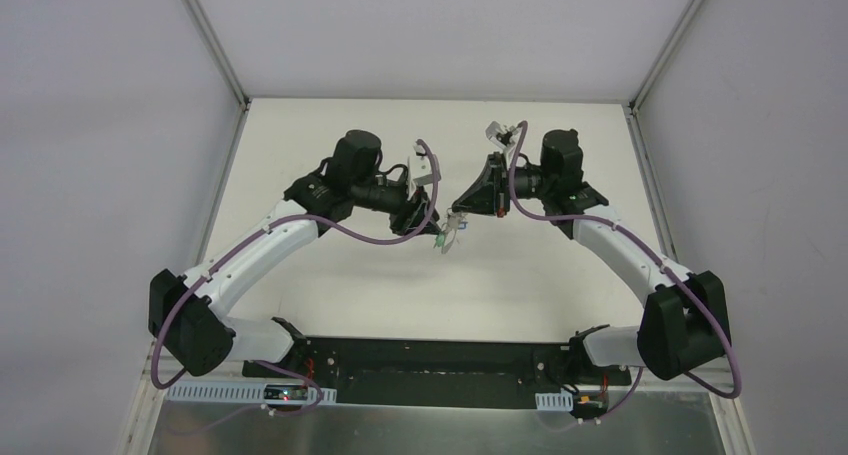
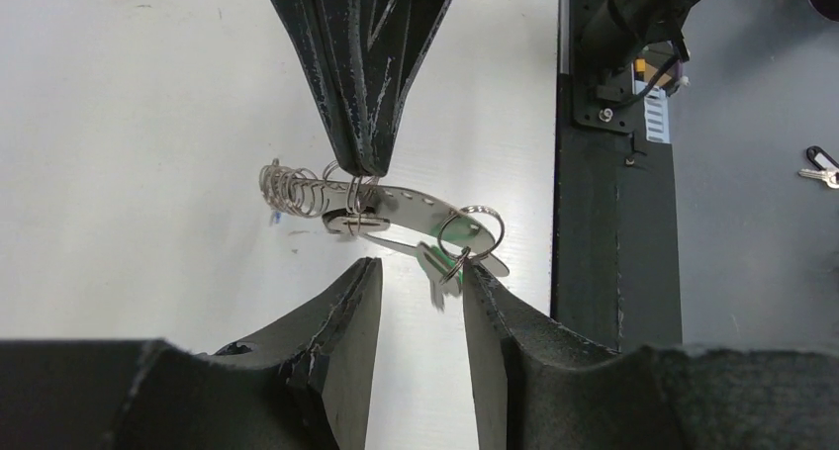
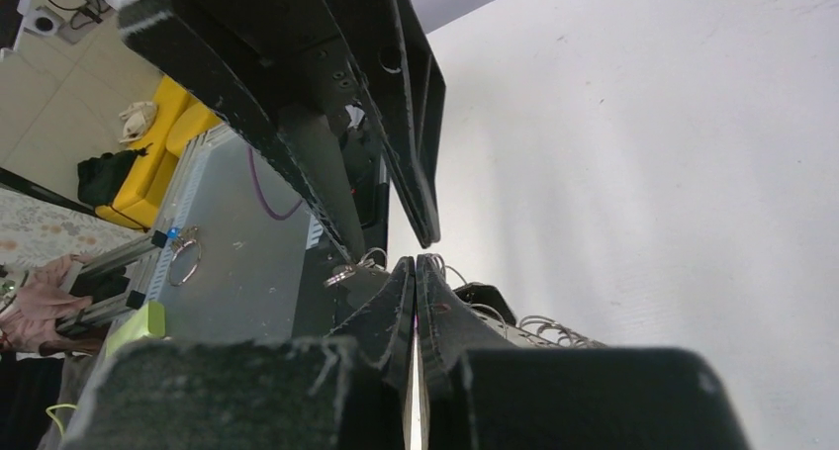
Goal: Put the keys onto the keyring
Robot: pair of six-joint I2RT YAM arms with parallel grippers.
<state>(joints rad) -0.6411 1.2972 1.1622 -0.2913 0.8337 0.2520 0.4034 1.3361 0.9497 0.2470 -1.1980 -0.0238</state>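
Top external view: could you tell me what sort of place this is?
Probably a robot test cell: white table walled by grey panels, left arm and right arm bolted at its near edge.

Bright, even light glares off the white table [image 2: 148,124], soft shadows; the left claw [image 2: 420,272] looms slightly blurred.

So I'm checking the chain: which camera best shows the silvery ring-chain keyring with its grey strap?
Left wrist: the keyring shows whole, chain, strap and split ring, pinched by the right gripper. Top external gives a speck; right wrist, a few rings beside its fingers.
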